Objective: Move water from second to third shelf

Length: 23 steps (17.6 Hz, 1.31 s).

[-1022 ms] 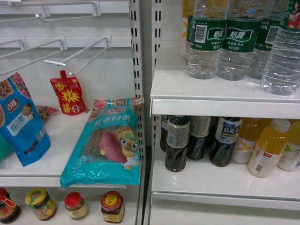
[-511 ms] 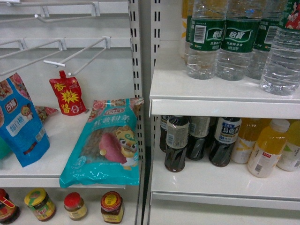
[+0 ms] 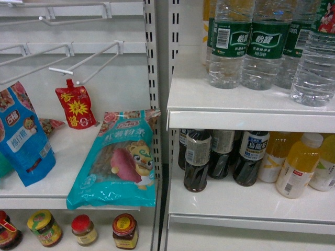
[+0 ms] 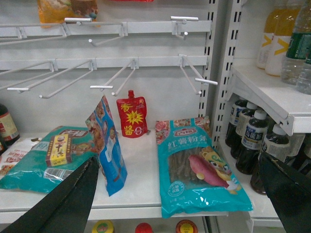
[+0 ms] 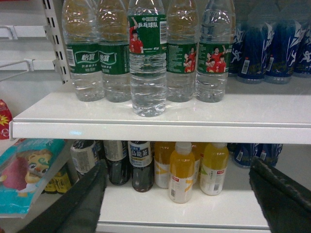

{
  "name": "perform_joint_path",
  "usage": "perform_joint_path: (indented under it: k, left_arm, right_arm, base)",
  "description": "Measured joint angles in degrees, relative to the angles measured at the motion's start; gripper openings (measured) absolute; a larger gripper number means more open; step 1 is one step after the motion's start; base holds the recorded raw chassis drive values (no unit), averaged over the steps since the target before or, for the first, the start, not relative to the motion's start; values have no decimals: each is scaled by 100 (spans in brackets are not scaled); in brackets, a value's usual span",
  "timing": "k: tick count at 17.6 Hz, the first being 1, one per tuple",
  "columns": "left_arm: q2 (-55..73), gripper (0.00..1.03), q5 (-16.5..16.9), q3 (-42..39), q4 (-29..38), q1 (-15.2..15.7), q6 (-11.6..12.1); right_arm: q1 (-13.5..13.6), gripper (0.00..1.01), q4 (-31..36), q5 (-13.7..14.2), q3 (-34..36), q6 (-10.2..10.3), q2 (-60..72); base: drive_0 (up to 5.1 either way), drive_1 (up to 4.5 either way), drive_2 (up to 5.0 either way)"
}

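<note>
Clear plastic water bottle with its green label stands at the front of its row on the upper white shelf, untouched. Both the left gripper and the right gripper hang wide apart, empty, short of the shelving. Nothing is grasped yet; the reach, lift and transfer remain.

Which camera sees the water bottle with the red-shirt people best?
The right wrist view: the water bottle stands front and centre, label facing the camera. The head view catches only its clear lower body and part of its label at the right edge. In the left wrist view, the bottles at the edge are too cropped to tell.
</note>
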<state>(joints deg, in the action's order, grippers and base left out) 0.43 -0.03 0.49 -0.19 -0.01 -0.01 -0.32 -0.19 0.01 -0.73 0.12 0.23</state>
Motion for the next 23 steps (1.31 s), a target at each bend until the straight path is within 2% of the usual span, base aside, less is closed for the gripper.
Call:
perform_joint_path:
  k: [1,2,3,23]
  left_arm:
    - [0,98,-2,0,0,0,0]
    - [0,98,0,0,0,0,0]
    - [0,98,-2,0,0,0,0]
    - [0,98,0,0,0,0,0]
  right_arm:
    - [0,93,0,0,0,0,2]
    - [0,100,0,0,0,2,0]
    - [0,97,0,0,0,0,0]
    - [0,98,-2,-2,0,-11,2]
  base:
    - [0,0,0]
    - [0,0,0]
    - [0,0,0]
    - [0,0,0]
